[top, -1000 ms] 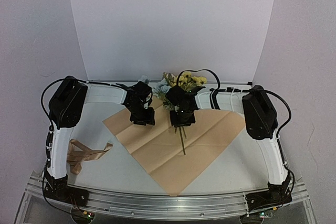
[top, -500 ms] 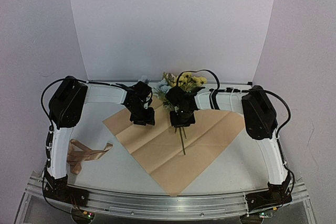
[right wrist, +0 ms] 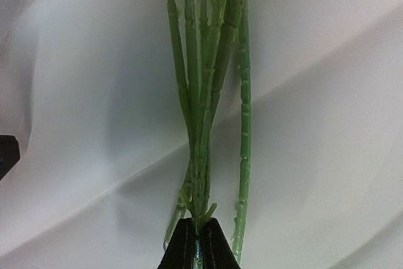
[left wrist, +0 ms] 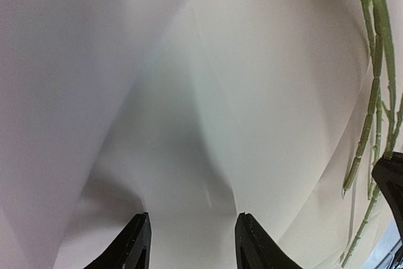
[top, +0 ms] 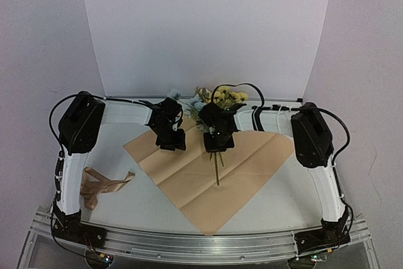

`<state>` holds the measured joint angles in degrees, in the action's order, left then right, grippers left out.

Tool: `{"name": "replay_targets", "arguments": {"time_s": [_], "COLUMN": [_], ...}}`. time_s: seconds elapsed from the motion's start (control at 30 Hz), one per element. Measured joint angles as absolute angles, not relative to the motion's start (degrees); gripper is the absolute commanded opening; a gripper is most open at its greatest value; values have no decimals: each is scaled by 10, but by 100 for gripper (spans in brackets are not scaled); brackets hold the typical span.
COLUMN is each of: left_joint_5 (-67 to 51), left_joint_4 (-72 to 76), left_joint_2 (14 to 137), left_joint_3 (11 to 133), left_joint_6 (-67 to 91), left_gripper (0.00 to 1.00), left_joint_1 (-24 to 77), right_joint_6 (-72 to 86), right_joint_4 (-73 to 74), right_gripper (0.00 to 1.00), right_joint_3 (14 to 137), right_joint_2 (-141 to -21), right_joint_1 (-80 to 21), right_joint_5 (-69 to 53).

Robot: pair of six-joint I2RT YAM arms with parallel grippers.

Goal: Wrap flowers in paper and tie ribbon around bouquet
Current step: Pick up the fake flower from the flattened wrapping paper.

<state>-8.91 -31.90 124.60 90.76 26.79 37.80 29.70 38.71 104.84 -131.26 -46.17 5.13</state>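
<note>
Right end effector (right wrist: 196, 244) tight on flowers (right wrist: 201, 92) — paper (top: 208, 193), pale table (top: 138, 203), white backdrop (top: 208, 29).

left gripper (top: 172, 145) and right gripper (top: 217, 148) crowd the far part of the paper (top: 208, 200), a narrow gap between; flowers (top: 227, 97) block the far edge; near corner bare; ribbon (top: 104, 184) well left

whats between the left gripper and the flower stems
Only bare paper. The left wrist view shows a creased tan stretch running from the open left gripper across to the flower stems, with nothing else lying on it.
</note>
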Motion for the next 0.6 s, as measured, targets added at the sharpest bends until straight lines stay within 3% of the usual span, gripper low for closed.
{"name": "replay_targets", "arguments": {"time_s": [0.33, 0.6], "left_joint_5": [-90, -90], "left_joint_4": [-319, -319], "left_joint_2": [1246, 1246], "left_joint_3": [908, 908], "left_joint_6": [268, 267], "left_gripper": [47, 47], "left_joint_1": [378, 378], "right_joint_6": [285, 279], "right_joint_4": [395, 394], "right_gripper": [0, 0], "right_joint_3": [1085, 1162], "right_joint_2": [-1227, -1251], "right_joint_1": [-462, -443], "right_joint_5": [78, 92]}}
